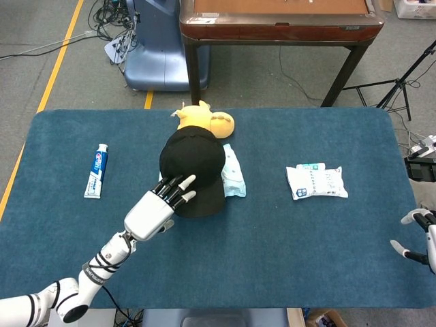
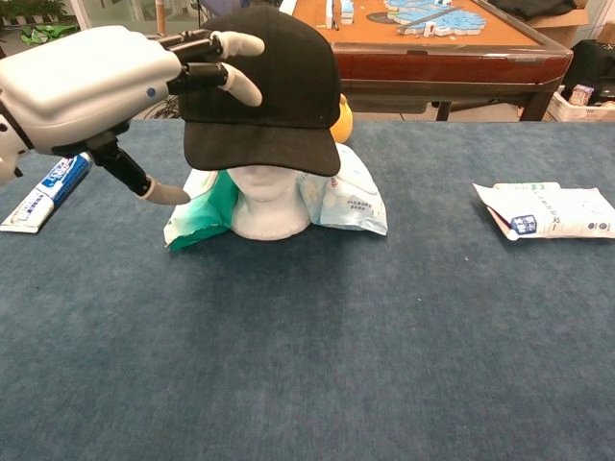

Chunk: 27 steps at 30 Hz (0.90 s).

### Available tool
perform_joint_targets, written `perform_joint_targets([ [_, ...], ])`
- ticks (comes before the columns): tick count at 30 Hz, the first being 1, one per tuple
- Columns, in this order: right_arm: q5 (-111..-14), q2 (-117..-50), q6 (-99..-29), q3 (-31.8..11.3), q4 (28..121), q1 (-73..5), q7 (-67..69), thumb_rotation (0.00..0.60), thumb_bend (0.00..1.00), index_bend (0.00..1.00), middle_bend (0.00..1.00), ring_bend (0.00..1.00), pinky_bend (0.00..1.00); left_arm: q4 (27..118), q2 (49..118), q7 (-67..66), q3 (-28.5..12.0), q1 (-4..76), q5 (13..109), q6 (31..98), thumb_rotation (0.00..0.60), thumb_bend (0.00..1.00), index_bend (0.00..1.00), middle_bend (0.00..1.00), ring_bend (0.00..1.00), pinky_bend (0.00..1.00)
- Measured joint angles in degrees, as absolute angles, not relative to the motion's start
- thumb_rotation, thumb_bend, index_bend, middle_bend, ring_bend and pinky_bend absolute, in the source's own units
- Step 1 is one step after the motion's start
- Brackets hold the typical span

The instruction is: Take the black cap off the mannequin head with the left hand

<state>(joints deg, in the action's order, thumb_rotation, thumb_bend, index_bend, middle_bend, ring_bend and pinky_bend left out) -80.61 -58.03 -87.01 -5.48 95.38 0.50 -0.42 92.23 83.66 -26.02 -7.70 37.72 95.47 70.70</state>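
Black cap (image 2: 264, 82) on mannequin head (image 2: 270, 197), left robot hand (image 2: 91, 86) spread over its crown, gripping nothing

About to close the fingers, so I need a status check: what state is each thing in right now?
black cap: on the mannequin head, not lifted.
mannequin head: upright, packets at its base.
left hand: fingers spread over the cap's side, thumb below the brim, no grip.
right hand: at the table's edge, holding nothing.
toothpaste tube: lying flat.
white packet: lying flat.
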Motion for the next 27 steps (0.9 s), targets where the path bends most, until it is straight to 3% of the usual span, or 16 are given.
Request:
perform_joint_targets([
  [27,-80.49,-57.77,-86.73,-5.49,95.24,0.46,0.21,0.600,0.07,0.48,0.39,0.31,0.37,84.44,92.70,-21.27,-10.14,39.30,95.38,75.76,0.600,0.02,0.33,0.00,0.00,0.14],
])
